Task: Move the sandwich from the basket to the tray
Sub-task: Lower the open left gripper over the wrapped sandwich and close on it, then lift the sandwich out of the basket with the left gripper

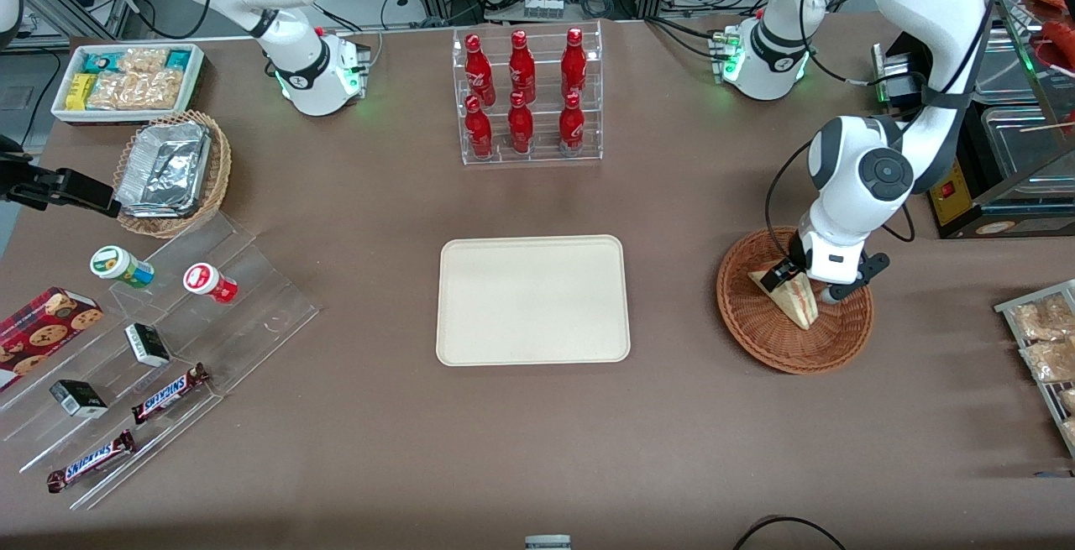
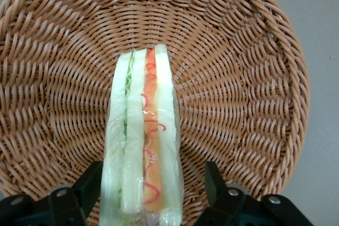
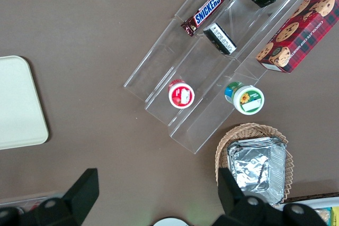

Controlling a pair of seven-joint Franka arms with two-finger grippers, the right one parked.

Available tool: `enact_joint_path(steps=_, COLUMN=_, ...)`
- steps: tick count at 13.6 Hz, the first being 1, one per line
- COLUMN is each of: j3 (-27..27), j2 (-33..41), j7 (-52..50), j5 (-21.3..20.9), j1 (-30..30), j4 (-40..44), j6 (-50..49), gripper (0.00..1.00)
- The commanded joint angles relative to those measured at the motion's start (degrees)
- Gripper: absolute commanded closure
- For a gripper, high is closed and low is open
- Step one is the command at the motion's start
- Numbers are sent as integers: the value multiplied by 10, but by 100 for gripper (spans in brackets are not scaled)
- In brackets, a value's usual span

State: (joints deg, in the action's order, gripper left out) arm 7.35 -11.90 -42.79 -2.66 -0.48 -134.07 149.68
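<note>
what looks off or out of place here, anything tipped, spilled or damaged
Nothing stands out. The sandwich stands on edge in the basket, intact, with the gripper open around it, fingers apart on either side. The tray lies flat and square on the table, with nothing spilled.

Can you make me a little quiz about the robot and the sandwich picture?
1. True or false: the sandwich is already lying on the tray.
2. Where is the claw? A) over the tray B) down in the basket, one finger on each side of the sandwich C) by the red bottles
3. Fill in: the sandwich stands on its edge in the ____.

Key: 1 false, it is in the basket. 2 B, and the fingers are open, with gaps between them and the bread. 3 basket.
</note>
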Motion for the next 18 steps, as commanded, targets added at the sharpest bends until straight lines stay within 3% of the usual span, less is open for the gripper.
enact_joint_path(steps=1, j3=-1, j2=-3, j7=-9, j5=-6, j1=0, j4=2, j6=8, gripper=51)
enact_joint_path(steps=3, j3=-1, j2=0, j7=-7, j5=-7, j1=0, j4=3, j6=7, gripper=68)
enact_joint_path(steps=4, j3=-1, j2=4, j7=-5, j5=-8, j1=0, j4=3, j6=5, gripper=70)
enact_joint_path(steps=7, j3=1, j2=55, j7=1, j5=-9, j1=0, j4=8, j6=-55, gripper=70)
enact_joint_path(steps=11, j3=14, j2=106, j7=10, j5=-16, j1=-17, j4=125, j6=-297, gripper=70)
enact_joint_path(steps=14, j3=33, j2=93, j7=-4, j5=-9, j1=-76, j4=203, j6=-384, gripper=70)
enact_joint_path(steps=18, j3=36, j2=30, j7=-20, j5=9, j1=-207, j4=287, j6=-391, gripper=70)
